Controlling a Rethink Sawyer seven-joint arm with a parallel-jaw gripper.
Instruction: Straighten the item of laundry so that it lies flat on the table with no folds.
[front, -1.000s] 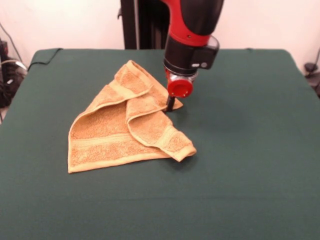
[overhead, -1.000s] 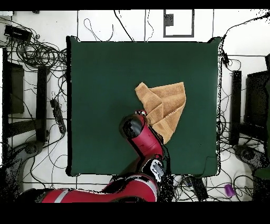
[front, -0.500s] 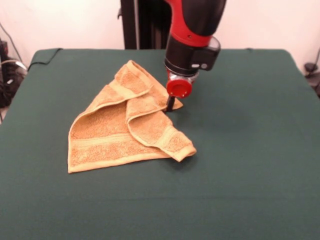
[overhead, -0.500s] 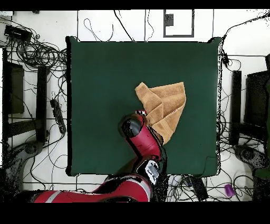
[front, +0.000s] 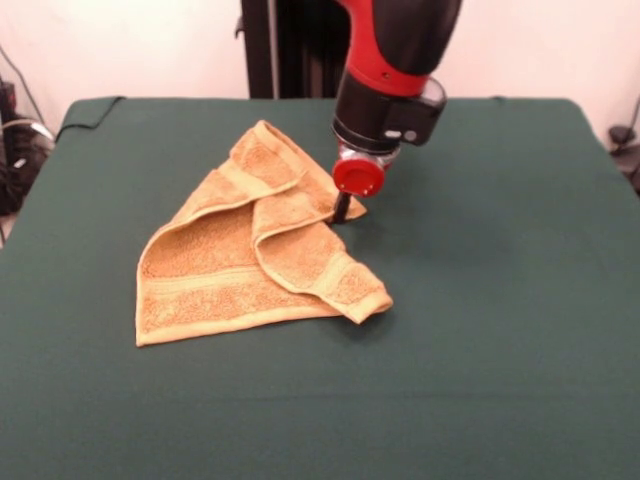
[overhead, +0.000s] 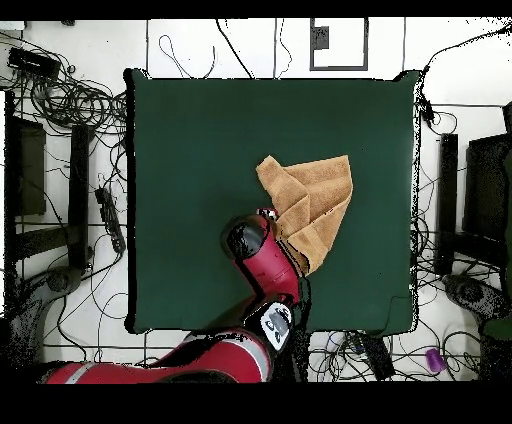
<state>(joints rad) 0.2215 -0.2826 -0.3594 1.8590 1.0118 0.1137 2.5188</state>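
arm tilted slightly; end effector (front: 341, 208) at folded towel (front: 255, 255) edge, grip seemingly indiscernible.

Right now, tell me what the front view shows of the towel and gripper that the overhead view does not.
Only the front view shows the gripper reaching down to the towel's far edge, and the towel's layers: a corner flap folded over the middle, with paler bands along the edges. Only the overhead view shows the whole table with cables on the floor around it; there the arm hides the gripper. Both show the towel still folded on the green table, the arm beside it.
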